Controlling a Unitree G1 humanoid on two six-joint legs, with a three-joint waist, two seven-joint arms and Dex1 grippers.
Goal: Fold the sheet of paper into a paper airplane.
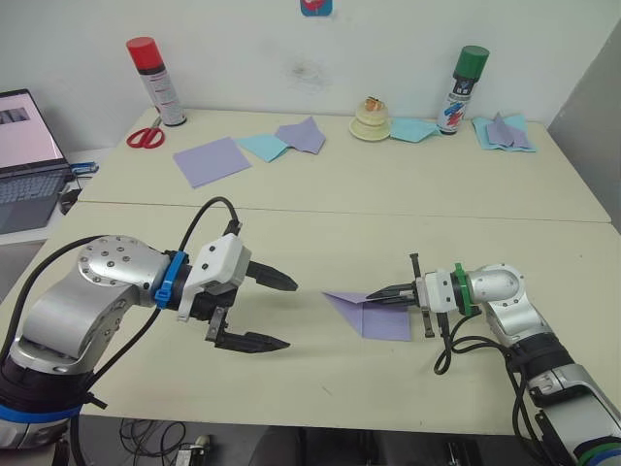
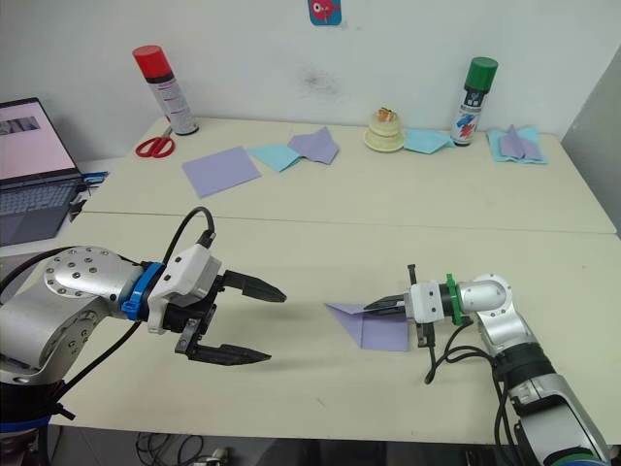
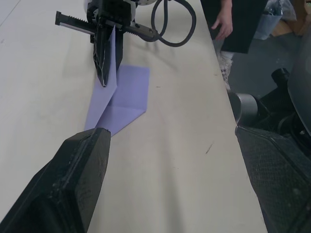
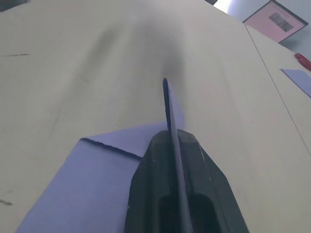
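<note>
A: Where is the sheet of paper (image 1: 374, 313)?

B: On the near half of the tabletop (image 1: 320, 379), already folded to a pointed lavender shape. Its tip points toward the left tool (image 1: 260, 311), which stands apart from it, with bare tabletop between the two.

A: And the right tool (image 1: 383, 294)?

B: Closed on the sheet of paper. Its two black fingers are pressed together over a raised flap on the side of the sheet away from the tip. In the right wrist view the flap edge (image 4: 167, 107) stands thin and upright out of the pinched fingers (image 4: 180, 184).

A: The left tool?

B: Wide open and holding nothing, one finger above and one below, both aimed at the sheet's tip.

A: Anything hard to read?

B: How many layers the sheet has is unclear; part of it lies hidden under the right tool. In the left wrist view a person's hand (image 3: 223, 22) shows past the tabletop's edge, the rest of the person cut off.

A: What lies beyond the sheet?

B: Well away from it, at the far side: a flat lavender sheet (image 1: 212, 160), light-blue and lavender folded pieces (image 1: 291, 139), red scissors (image 1: 146, 137), a red-capped spray can (image 1: 155, 82), a green-capped spray can (image 1: 462, 89), and a small cream object (image 1: 370, 120), possibly a tape roll. A laptop (image 1: 27, 155) is cut off at the frame edge.
</note>
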